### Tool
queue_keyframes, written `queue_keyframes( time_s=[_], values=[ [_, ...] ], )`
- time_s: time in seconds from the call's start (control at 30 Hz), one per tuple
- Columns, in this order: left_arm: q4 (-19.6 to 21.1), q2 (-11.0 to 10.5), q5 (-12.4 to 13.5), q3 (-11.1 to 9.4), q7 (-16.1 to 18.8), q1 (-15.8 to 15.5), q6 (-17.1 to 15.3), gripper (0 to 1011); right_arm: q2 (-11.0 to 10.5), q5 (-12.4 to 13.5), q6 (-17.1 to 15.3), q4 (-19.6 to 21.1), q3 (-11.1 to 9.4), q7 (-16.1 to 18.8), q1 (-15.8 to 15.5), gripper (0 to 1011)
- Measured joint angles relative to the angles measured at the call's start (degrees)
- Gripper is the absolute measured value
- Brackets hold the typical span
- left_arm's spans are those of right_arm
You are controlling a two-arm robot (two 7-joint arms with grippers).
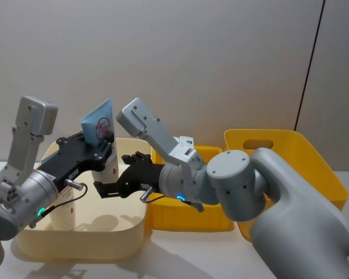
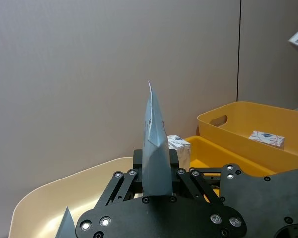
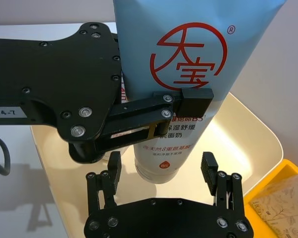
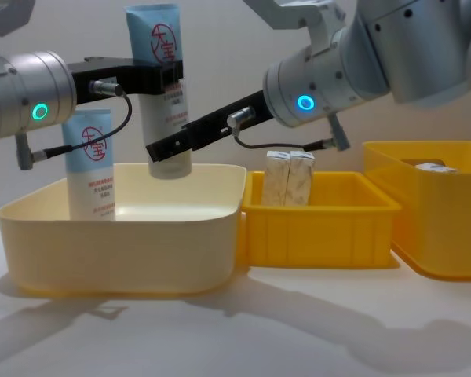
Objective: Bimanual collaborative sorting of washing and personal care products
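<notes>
So the left gripper (image 4: 163, 78) has a light-blue tube (image 3: 188, 54) pinched around its middle, upright with the crimped end on top, hanging over the cream bin (image 4: 118, 251). The right gripper (image 3: 161, 167) sits at the tube's cap end with its jaws spread wide, one on either side of the cap, and it's holding nothing as far as I can see. A second tube (image 4: 90, 157) stands in the same bin, near the held one. Two white cartons (image 4: 290, 177) stand in the small yellow bin (image 4: 322, 232) next door.

Looks like a handover to me, and that's where it could go wrong. If the left lets go before the right has really closed, the tube drops and probably knocks over the standing one. The cap is round and smooth, so an off-centre pinch could squirt it out sideways. And the two sets of fingers are close together, so a sloppy closing move could clip them
</notes>
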State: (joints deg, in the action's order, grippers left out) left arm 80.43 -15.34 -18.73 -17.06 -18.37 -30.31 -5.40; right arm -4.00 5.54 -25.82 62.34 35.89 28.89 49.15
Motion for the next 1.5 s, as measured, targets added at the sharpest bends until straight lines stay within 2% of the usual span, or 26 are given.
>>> queue_keyframes(
  time_s=[0.43, 1.17, 1.23, 1.4, 1.47, 1.5],
  values=[
    [1.3, -0.3, 0.1, -0.1, 0.0, 0.3, -0.3, 275, 2.0, 0.7, 0.4, -2.2, -1.1, -1.3, 0.1, 1001],
    [4.1, -1.2, 0.2, -0.1, 0.1, 1.0, -1.1, 275, 5.1, 1.6, 1.7, -7.3, -2.0, -1.9, 2.2, 1001],
    [4.1, -1.2, 0.2, -0.1, 0.1, 1.1, -1.1, 275, 5.3, 1.6, 1.8, -7.6, -2.0, -1.9, 2.3, 986],
    [4.3, -1.3, 0.2, -0.1, 0.1, 1.1, -1.2, 275, 5.5, 1.7, 1.8, -8.0, -2.0, -1.9, 2.5, 880],
    [4.4, -1.3, 0.2, -0.1, 0.1, 1.1, -1.2, 275, 5.6, 1.7, 1.9, -8.2, -2.1, -1.9, 2.6, 792],
    [4.4, -1.3, 0.2, -0.1, 0.1, 1.1, -1.2, 275, 5.6, 1.8, 1.9, -8.2, -2.1, -1.9, 2.6, 792]
  ],
)
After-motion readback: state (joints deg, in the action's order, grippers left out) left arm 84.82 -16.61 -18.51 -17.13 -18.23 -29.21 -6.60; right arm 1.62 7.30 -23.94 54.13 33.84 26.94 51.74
